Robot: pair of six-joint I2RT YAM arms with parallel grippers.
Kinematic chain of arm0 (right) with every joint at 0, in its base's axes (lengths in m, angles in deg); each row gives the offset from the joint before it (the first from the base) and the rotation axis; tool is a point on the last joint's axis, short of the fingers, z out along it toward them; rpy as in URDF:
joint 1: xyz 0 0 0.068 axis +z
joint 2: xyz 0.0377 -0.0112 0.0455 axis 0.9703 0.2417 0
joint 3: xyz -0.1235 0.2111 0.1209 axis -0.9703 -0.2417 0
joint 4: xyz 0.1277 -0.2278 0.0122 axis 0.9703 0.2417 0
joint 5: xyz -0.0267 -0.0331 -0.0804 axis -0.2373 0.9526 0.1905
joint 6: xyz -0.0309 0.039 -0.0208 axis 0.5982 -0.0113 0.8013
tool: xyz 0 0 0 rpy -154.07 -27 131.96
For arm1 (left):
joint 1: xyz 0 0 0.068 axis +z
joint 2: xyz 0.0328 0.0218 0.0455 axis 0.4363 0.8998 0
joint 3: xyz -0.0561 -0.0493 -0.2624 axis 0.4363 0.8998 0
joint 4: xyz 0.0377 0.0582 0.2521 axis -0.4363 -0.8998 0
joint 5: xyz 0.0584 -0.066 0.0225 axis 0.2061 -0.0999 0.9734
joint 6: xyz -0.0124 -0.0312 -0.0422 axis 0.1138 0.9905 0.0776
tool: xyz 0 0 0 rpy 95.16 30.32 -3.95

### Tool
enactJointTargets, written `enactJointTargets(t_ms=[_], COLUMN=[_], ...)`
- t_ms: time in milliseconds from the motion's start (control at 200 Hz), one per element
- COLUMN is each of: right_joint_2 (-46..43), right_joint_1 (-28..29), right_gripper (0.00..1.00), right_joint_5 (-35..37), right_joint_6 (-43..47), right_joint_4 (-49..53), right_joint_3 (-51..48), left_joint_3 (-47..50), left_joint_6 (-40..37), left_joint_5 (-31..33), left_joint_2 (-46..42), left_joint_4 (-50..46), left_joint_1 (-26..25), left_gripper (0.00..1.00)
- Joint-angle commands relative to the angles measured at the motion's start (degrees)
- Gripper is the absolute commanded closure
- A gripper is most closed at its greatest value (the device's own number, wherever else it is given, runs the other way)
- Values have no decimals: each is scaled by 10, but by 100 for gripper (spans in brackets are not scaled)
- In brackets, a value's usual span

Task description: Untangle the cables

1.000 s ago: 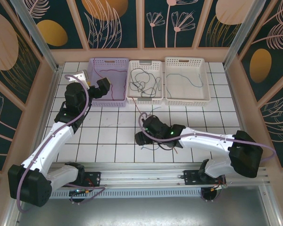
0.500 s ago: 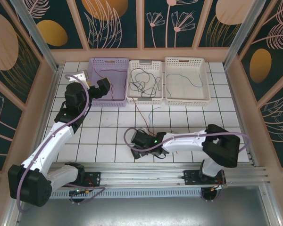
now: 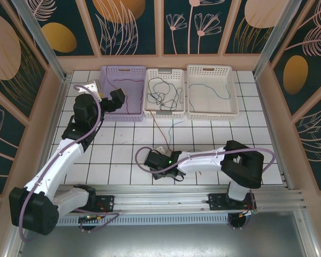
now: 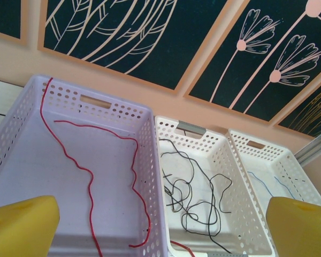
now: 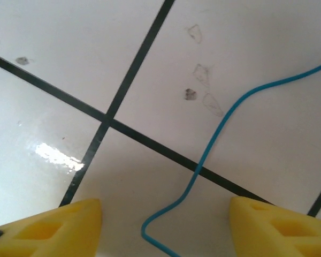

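The cables are thin wires. A red one [image 4: 88, 176] lies in the purple basket [image 3: 123, 93], black ones [image 4: 195, 201] are tangled in the middle white basket [image 3: 163, 92], and a blue one [image 3: 220, 92] is in the right white basket [image 3: 211, 91]. On the tiles, another red cable [image 3: 157, 128] and a blue cable [image 3: 172, 131] trail from the middle basket towards my right gripper [image 3: 154, 160]. That gripper is low over the table and open, and the blue cable [image 5: 203, 160] lies loose between its yellow fingers [image 5: 59, 230]. My left gripper [image 3: 111, 100] hovers open at the purple basket's near left corner, holding nothing.
The three baskets stand side by side at the back of the white tiled table [image 3: 123, 144]. Wooden walls enclose the table on three sides. The aluminium rail [image 3: 166, 195] carrying the arm bases runs along the front edge.
My right gripper has moved down close to the table. The left arm has not moved.
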Motion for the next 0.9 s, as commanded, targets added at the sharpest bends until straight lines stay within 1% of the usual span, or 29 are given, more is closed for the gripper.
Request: enactJointTargets(t_ms=[0, 40, 110, 180, 330, 460, 616, 891], right_joint_2=[15, 15, 14, 12, 4, -27, -96, -232], right_joint_1=[2, 1, -2, -3, -6, -7, -23, -80], right_gripper=[44, 47, 56, 62, 86, 100, 100, 100], right_joint_5=[-7, -8, -10, -15, -16, -8, 20, 16], right_joint_6=[-10, -11, -13, -13, -14, -5, 17, 51], right_joint_4=[24, 26, 28, 26, 28, 35, 54, 69], right_joint_3=[4, 5, 4, 0, 3, 17, 48, 78], left_joint_3=[-14, -14, -13, -14, -14, -15, -15, -14], left_joint_6=[-10, -10, -10, -10, -11, -11, -11, -12], left_joint_5=[-5, -5, -5, -5, -5, -6, -6, -5], left_joint_2=[-3, -3, -3, -2, 0, 1, 2, 2], left_joint_4=[1, 1, 1, 0, 0, 0, 0, 0], left_joint_1=[-6, -5, -5, -6, -5, -6, -5, -5], left_gripper=[2, 1, 2, 2, 2, 2, 2, 1])
